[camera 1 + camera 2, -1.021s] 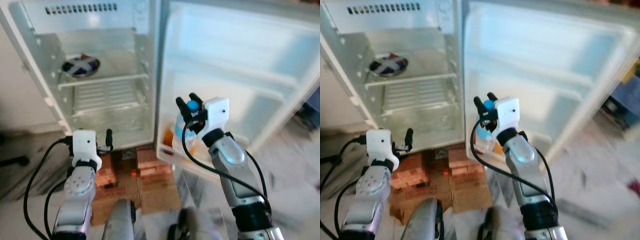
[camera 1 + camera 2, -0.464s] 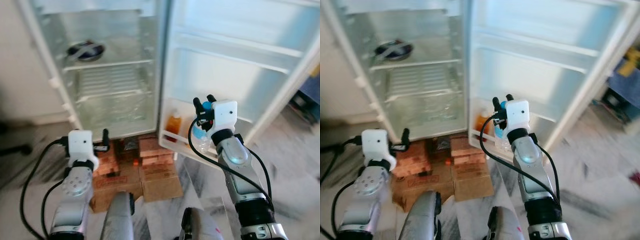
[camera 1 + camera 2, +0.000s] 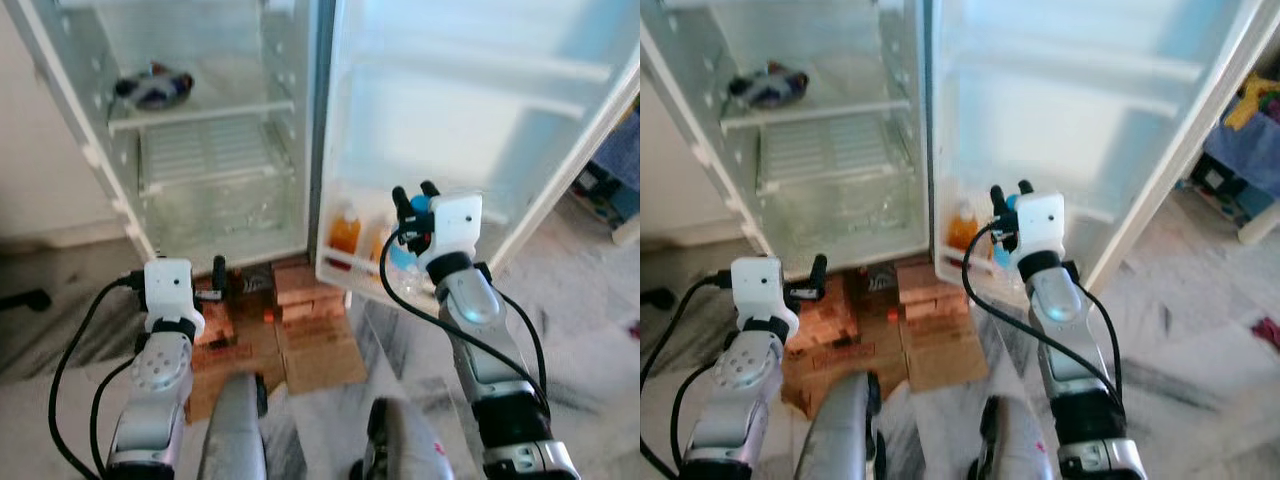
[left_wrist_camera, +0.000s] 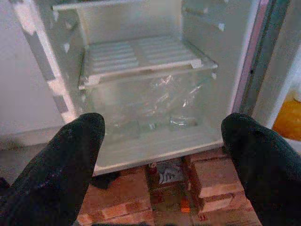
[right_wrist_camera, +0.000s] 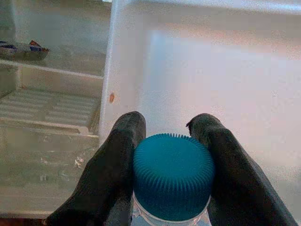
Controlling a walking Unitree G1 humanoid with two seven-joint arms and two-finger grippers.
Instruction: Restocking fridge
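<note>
We see our right end effector [image 3: 416,196] raised in front of the open fridge door [image 3: 470,90], its two black fingers [image 5: 117,160] closed tight on the blue cap [image 5: 172,175] of a clear bottle [image 3: 402,265]. The bottle hangs just before the door's bottom shelf [image 3: 350,268], where an orange juice bottle [image 3: 344,232] already stands with a second one just beside it. Our left end effector [image 3: 219,278] is held low before the fridge [image 3: 200,130], fingers [image 4: 66,160] spread wide and holding nothing, above the stack of bricks [image 3: 300,300] and cardboard [image 3: 318,358] under the cabinet. A dark bowl [image 3: 152,87] sits on the upper inside shelf.
</note>
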